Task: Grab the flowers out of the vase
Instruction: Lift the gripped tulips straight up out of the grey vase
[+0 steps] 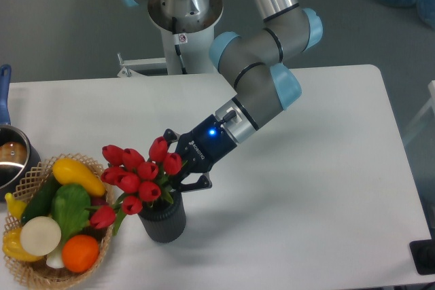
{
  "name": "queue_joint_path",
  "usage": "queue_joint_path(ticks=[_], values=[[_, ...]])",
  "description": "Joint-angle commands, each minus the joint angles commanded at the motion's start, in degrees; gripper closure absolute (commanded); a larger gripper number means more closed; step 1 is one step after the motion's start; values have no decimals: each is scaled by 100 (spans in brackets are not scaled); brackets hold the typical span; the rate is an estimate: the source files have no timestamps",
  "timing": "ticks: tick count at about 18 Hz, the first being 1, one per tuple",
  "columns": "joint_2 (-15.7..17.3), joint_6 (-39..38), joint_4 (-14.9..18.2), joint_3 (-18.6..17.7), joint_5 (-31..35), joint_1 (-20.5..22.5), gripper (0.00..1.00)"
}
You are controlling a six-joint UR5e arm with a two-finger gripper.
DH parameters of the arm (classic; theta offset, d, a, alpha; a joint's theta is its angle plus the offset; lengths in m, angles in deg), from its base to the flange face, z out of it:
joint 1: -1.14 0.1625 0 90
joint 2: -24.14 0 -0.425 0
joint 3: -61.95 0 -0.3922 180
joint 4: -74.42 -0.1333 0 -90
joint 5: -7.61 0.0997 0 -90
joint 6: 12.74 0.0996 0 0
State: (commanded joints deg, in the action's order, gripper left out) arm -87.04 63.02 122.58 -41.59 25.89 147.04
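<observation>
The white table (pixel 326 168) spreads under and all around the gripper, its broad bare part lying to the gripper's right in the view. The UR5e arm (pixel 262 83), grey with pale blue joint caps, reaches down from its round base (pixel 180 11) at the far table edge and slants toward the lower left, ending in the black gripper (pixel 178 168), where a small blue light glows on the wrist just behind it.

The wicker basket (pixel 34 263) sits well to the gripper's left, at the near left corner, filled with a yellow squash (pixel 78 174), a green pepper (pixel 71 212), a white onion (pixel 39 234) and an orange (pixel 81 252). Farther left still, at the picture's edge, stands a steel pot (pixel 12 161) with a blue handle (pixel 4 89).

The red tulips (pixel 139 178) bunch up directly at the gripper's fingertips and spread to its left, one bloom drooping toward the basket. The gripper's fingers (pixel 197 183) reach in beside the blooms on their right side, one above and one below the bundle; the flowers and leaves hide the tips, so I cannot tell whether it is clamped on the stems or slack. The stems stand in the dark grey ribbed vase (pixel 163 221), which sits just below the gripper, between it and the near table edge, close beside the basket.
</observation>
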Motion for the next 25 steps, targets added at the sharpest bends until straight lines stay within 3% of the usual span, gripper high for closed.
queue_joint_path(ticks=[12, 25], values=[[334, -18, 0, 9, -791, 220, 66], [677, -396, 0, 79, -1116, 308, 66]])
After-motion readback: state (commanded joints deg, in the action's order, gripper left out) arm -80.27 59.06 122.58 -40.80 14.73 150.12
